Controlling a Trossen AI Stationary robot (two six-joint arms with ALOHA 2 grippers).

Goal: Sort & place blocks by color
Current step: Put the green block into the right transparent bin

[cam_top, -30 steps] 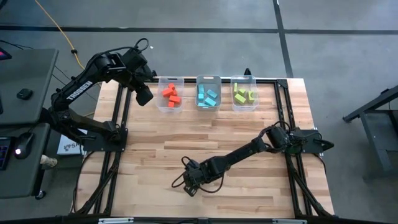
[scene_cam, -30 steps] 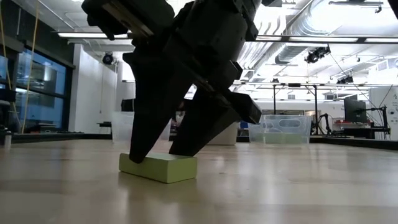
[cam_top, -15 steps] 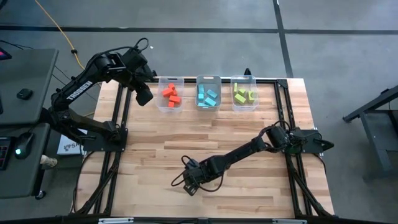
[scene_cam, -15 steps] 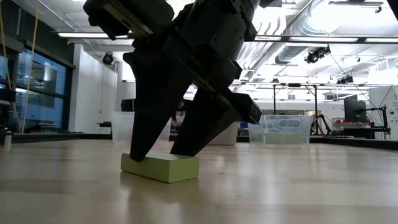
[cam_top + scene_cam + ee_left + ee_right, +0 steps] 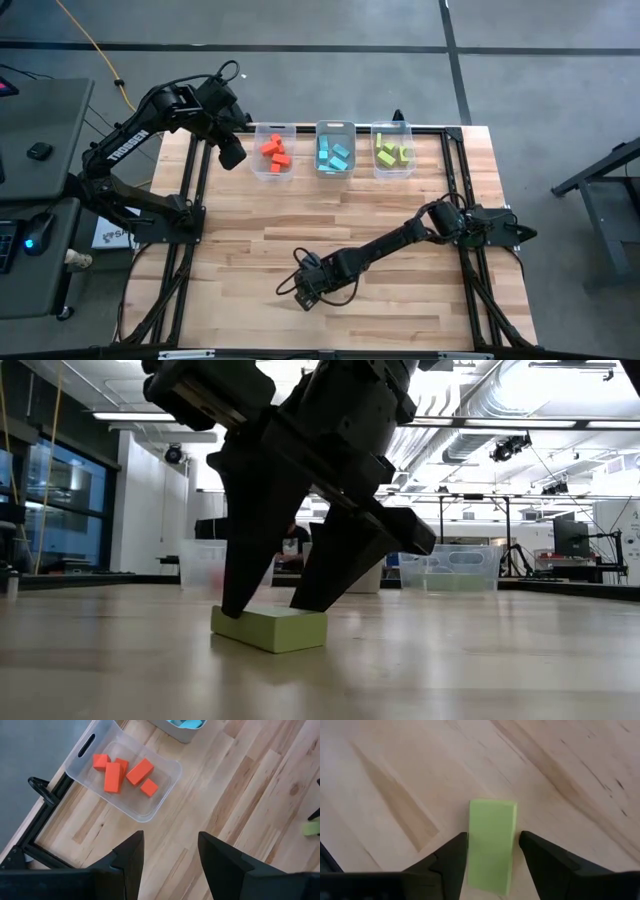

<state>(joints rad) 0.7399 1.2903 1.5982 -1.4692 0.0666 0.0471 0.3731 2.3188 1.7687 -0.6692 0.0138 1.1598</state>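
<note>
While the right claw [image 5: 490, 855] stood open astride the yellow-green block [image 5: 490, 842] at the counter's six o'clock, gripping nothing, that light, rigid bar looked best pinched across its long sides.

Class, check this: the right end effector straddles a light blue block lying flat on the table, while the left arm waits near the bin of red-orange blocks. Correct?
Not quite: the block under the right end effector is yellow-green, as the right wrist and low views show. It does lie flat on the table, and the left end effector waits near the red-orange bin.
</note>
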